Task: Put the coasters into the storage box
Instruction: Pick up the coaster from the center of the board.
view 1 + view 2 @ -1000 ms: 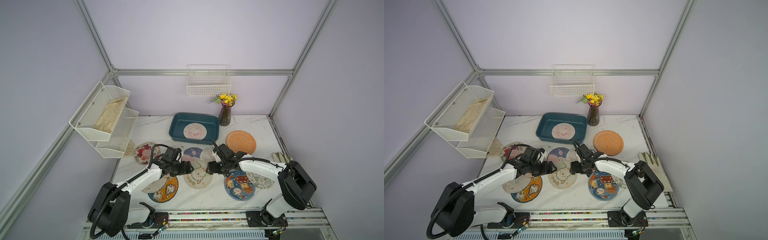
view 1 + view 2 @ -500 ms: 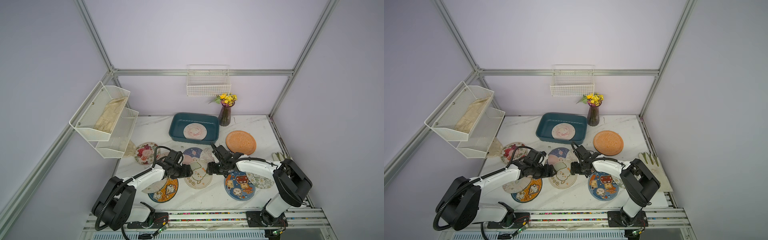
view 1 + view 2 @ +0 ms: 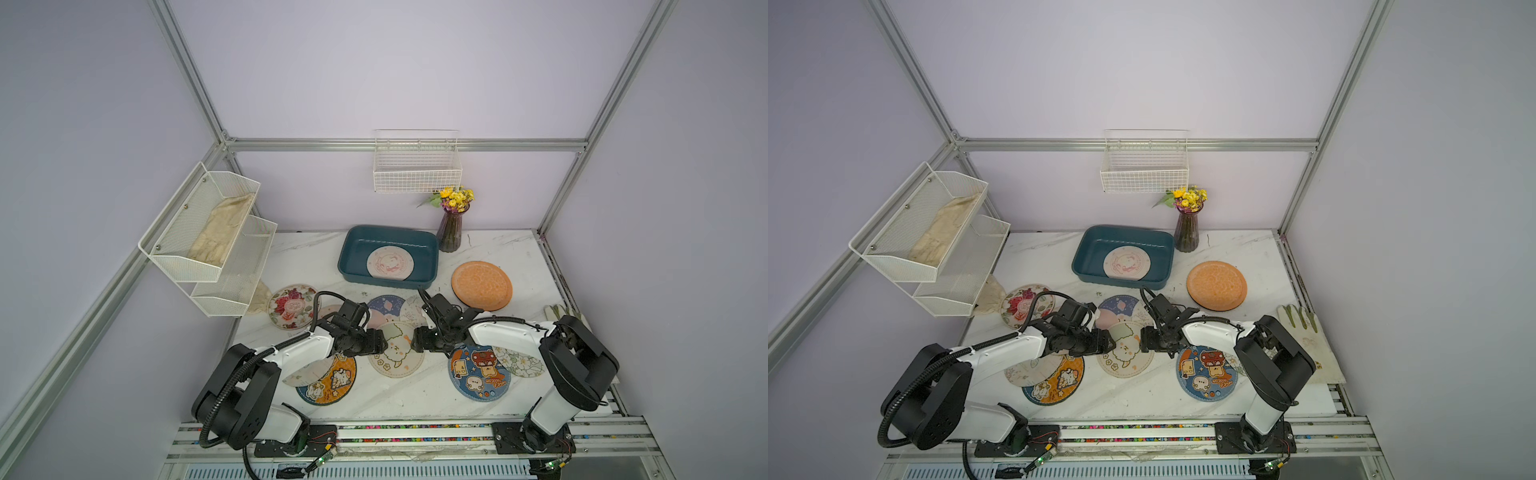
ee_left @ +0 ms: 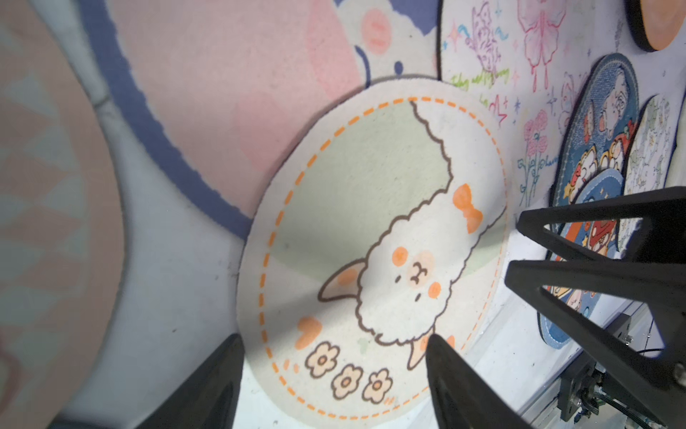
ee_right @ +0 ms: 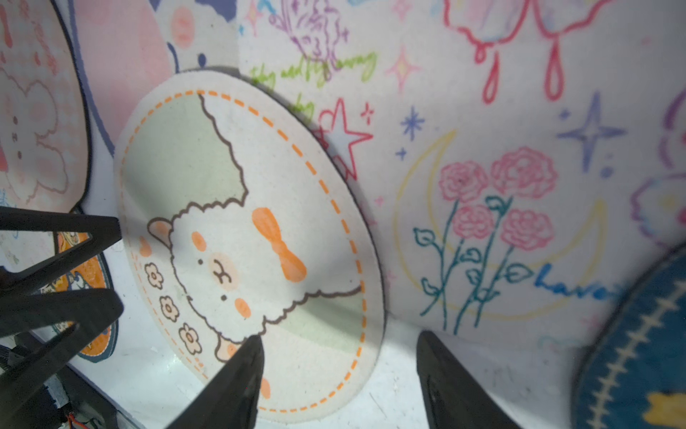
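Two grippers have closed in on the sheep coaster (image 3: 397,353) since a second ago. The left gripper (image 3: 381,345) and right gripper (image 3: 414,345) are now at opposite edges, jaws apart on both, nothing held. It lies flat on the table (image 3: 399,399), overlapping its neighbours. Only a pink coaster (image 3: 390,262) sits in the storage box (image 3: 348,266); a lift seems next.

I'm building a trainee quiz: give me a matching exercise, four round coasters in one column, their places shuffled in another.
1. cream sheep-print round coaster
2. plain orange round coaster
3. cream-and-pink printed round coaster
4. rose-print round coaster

A. inside the dark teal plastic storage box
B. beside the white mesh tiered shelf
C. between the left gripper and the right gripper
D. on the white marbled table, to that box's right

Pairs: 1-C, 2-D, 3-A, 4-B
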You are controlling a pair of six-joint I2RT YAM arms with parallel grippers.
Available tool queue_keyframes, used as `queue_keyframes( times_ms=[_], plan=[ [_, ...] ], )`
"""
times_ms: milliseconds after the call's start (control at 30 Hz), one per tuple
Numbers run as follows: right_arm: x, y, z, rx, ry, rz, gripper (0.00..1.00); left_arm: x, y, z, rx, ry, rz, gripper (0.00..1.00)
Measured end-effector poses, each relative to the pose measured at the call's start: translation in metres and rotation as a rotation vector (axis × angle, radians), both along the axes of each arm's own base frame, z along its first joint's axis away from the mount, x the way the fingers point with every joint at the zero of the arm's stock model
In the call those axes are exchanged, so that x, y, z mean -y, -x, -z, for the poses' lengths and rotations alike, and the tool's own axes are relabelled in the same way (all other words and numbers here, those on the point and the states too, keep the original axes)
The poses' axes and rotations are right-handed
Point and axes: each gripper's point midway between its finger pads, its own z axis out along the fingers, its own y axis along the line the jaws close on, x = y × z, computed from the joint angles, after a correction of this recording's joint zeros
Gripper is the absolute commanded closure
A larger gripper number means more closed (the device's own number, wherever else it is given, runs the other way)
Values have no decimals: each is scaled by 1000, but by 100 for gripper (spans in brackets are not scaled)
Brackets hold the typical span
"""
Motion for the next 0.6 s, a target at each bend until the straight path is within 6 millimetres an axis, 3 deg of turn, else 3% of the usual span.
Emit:
queue_keyframes(
  times_ms=[400, 600],
  plan=[
    [-9, 1, 1, -2, -20, 3, 47, 4, -2, 0, 13, 10, 18, 25],
    [-11, 2, 4, -17, -27, 9, 70, 5, -3, 0, 14, 15, 20, 25]
  ],
)
